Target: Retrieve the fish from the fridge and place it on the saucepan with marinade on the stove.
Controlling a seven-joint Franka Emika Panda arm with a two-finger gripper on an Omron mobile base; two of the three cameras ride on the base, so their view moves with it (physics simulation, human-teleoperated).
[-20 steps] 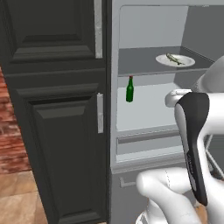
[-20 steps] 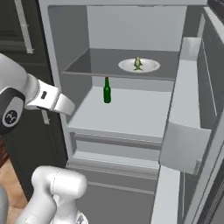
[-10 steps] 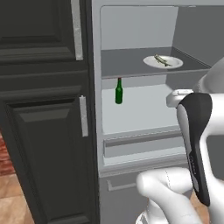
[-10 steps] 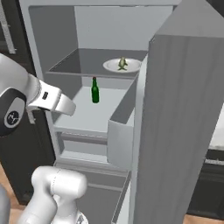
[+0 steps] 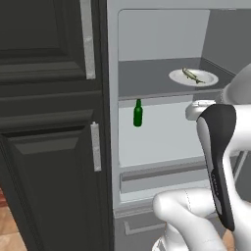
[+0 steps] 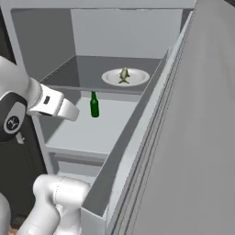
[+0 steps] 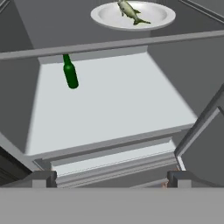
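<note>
Claw [image 7: 109, 177] spread fully wide, gripping and touching nothing, faced the open fridge [image 5: 162, 147] from outside. Since a second earlier the base had swung round, bringing the shelves squarer and nearer, so reaching could begin. On the fridge's upper shelf the fish [image 7: 130, 10] lay on a white plate [image 7: 162, 16]; a green bottle [image 7: 70, 72] stood one shelf below.

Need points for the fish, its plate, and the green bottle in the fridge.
fish [image 7: 130, 10], hand view, mid-body of the fish on the plate.
white plate [image 5: 210, 78], left base view, bare right rim, upper shelf.
green bottle [image 6: 94, 107], right base view, bottle body, upright on the lower shelf.
</note>
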